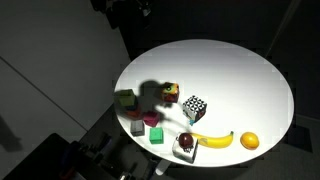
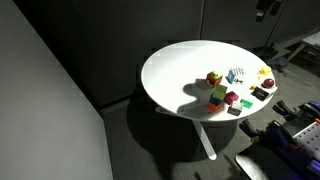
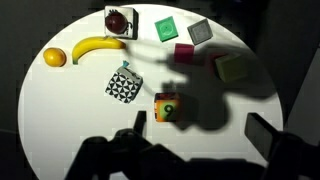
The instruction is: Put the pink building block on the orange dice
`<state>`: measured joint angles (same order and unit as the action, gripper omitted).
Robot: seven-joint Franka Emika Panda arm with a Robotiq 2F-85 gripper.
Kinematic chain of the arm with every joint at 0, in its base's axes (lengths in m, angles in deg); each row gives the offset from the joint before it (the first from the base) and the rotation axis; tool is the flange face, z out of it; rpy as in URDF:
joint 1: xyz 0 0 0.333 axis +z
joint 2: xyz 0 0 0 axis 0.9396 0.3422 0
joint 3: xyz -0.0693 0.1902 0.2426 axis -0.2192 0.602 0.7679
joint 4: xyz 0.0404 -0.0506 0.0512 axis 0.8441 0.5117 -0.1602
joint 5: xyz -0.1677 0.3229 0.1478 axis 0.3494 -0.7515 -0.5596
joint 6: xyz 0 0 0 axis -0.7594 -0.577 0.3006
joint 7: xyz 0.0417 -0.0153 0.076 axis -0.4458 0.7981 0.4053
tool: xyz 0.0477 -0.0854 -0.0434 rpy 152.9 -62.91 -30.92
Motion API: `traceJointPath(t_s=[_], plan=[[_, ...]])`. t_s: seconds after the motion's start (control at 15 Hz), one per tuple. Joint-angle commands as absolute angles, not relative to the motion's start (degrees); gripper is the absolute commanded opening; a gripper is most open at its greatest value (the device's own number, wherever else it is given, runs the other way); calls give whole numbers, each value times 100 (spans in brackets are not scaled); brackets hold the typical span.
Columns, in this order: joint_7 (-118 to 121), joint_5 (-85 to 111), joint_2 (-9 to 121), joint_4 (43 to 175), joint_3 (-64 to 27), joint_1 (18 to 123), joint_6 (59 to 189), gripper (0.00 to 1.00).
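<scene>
In the wrist view the pink building block [image 3: 184, 53] sits on the white round table between a bright green block [image 3: 166, 28] and a pale green block [image 3: 233, 68]. The orange dice [image 3: 166, 107] stands nearer, with a green face showing, beside the black-and-white chequered cube [image 3: 124, 85]. My gripper [image 3: 200, 130] is open and empty, high above the table, with the dice showing between its fingers, just beyond their tips. The pink block [image 1: 151, 121] [image 2: 231, 98] and the dice [image 1: 169, 93] [image 2: 213, 78] also show in both exterior views, a short way apart.
A banana [image 3: 98, 47], an orange fruit [image 3: 54, 57], a red fruit on a white block [image 3: 119, 19] and a grey block [image 3: 199, 31] lie on the table [image 3: 60, 110]. The arm's shadow falls across the blocks. The surroundings are dark.
</scene>
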<state>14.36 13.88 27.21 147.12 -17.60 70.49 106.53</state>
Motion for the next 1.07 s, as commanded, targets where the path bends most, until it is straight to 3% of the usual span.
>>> traceJointPath(t_s=[0.0,1.0], plan=[[1012,1707,3021,14653,-1610,6957,10950,100],[1171,1454,3920,15276,-1644,6963,12989,100]])
